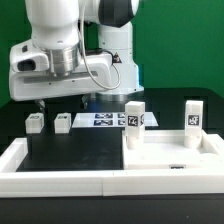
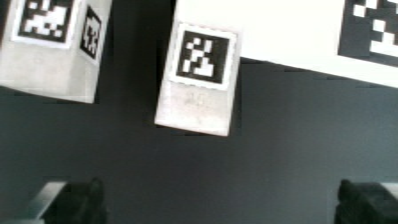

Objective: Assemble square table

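A matte black table surface (image 1: pixel 70 150) is edged by long, smooth white rim bars (image 1: pixel 50 180), in front of a plain green backdrop (image 1: pixel 180 50).

Toward the exterior view's left, two short, chunky white plastic legs lie on the black surface, side by side and close together but not touching. These are the first lying leg (image 1: pixel 35 123) and the second lying leg (image 1: pixel 63 122). Each is a blocky piece with a square black-and-white tag.

Above them hangs the glossy white robot arm (image 1: pixel 60 40). Its two-finger gripper (image 1: pixel 62 102) hovers over the pair, spread wide and holding nothing. In the wrist view the dark fingertips (image 2: pixel 71 200) sit far apart with bare black surface between them. Both lying legs show there as flat-faced white blocks, clear of the fingers.

Just to the right of the second lying leg, the marker board (image 1: pixel 100 120), a thin flat white sheet printed with tags, lies flat on the table.

Further right, the large flat white square plastic table top (image 1: pixel 175 152) lies flat against the rim. It is smooth, with a small dark tag near its front edge.

Two more white legs stand upright at its far corners. The first upright leg (image 1: pixel 134 122) is at the corner nearest the marker board, and the second upright leg (image 1: pixel 191 115) is toward the exterior view's right. Each shows a tag on its front face.
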You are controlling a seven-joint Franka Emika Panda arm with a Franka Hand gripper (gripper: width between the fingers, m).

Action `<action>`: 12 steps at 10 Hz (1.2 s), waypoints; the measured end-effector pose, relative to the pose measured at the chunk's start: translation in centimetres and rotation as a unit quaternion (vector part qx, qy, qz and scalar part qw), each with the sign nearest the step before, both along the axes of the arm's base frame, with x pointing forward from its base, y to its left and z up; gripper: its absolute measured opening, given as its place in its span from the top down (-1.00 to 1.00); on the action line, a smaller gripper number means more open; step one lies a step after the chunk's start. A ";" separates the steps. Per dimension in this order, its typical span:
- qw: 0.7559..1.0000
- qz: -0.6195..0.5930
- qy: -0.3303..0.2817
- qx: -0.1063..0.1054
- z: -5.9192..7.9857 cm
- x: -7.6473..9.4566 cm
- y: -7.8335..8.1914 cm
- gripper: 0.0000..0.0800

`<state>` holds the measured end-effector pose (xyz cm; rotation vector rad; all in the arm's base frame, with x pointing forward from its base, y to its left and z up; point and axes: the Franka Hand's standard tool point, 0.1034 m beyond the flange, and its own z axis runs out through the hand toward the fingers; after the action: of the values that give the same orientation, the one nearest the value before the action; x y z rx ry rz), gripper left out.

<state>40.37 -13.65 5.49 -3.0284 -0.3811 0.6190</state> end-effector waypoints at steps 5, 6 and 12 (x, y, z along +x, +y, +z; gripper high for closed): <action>0.998 0.067 0.006 0.018 -0.5 -0.4 -1.5 -0.62; 0.998 0.068 0.008 0.017 -0.6 -0.4 -1.5 -0.62; 0.996 0.008 0.066 -0.059 -1.3 -0.9 -1.1 -0.62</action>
<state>39.44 -14.71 4.24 -3.0739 -0.3784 0.8658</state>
